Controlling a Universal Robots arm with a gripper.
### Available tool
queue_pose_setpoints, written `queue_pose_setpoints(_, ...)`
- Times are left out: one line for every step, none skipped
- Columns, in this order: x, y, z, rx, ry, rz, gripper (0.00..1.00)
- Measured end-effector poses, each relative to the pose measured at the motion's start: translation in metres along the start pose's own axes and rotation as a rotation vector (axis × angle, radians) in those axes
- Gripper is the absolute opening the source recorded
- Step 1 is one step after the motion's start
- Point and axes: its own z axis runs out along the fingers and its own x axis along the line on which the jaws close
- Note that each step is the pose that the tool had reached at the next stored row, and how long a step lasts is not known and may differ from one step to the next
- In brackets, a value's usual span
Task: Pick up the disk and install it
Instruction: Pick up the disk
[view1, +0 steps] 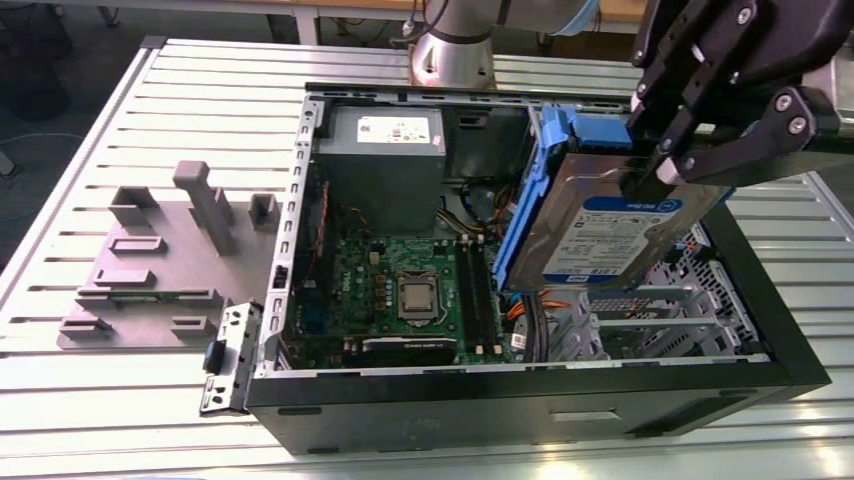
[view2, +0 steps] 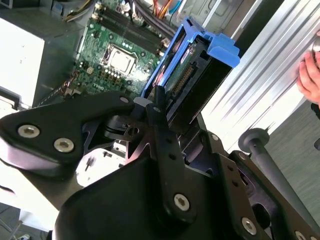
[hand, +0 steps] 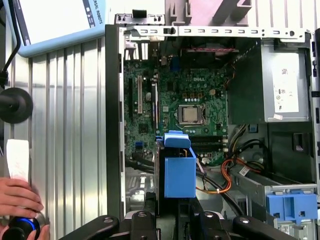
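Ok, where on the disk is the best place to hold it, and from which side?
By the upper end, next to the blue handle, clamping across the two flat faces and coming from above. The disk hangs tilted, almost on edge, over the open computer case, and the gripper is shut on it at that end. That probably leaves the lower end free.

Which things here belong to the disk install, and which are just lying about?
In the job:
- open computer case
- disk, held tilted above it
- tool, shut on the disk

Lying about:
- grey fixture block on the table
- power-supply box inside the case
- a person's hand
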Motion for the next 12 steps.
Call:
queue_pose_setpoints(-0.0001, -0.0028, -0.0002, 0.0, 0.0001, 0.0, 0.35)
queue_pose_setpoints(-0.0002, -0.0054, -0.0003, 0.0, 0.0, 0.0, 0.35)
queue_pose_setpoints(-0.0003, -0.0079, -0.0004, 0.0, 0.0001, 0.0, 0.35)
queue_pose_setpoints(-0.0004, -0.0107, -0.0005, 0.0, -0.0001, 0.0, 0.35)
queue_pose_setpoints(-0.0005, -0.0133, -0.0006, 0.0, 0.0, 0.0, 0.35)
queue_pose_setpoints(-0.0006, -0.0159, -0.0008, 0.0, 0.0, 0.0, 0.35)
queue_pose_setpoints(-0.0007, -0.0186, -0.0009, 0.0, 0.0, 0.0, 0.35)
queue_pose_setpoints(-0.0008, -0.0213, -0.001, 0.0, 0.0, 0.0, 0.35)
queue_pose_setpoints(-0.0009, -0.024, -0.0012, 0.0, 0.0, 0.0, 0.35)
queue_pose_setpoints(-0.001, -0.0265, -0.0013, 0.0, 0.0, 0.0, 0.35)
queue_pose_setpoints(-0.0011, -0.029, -0.0015, 0.0, 0.0, 0.0, 0.35)
queue_pose_setpoints(-0.0012, -0.031, -0.0016, 0.0, 0.0001, 0.0, 0.35)
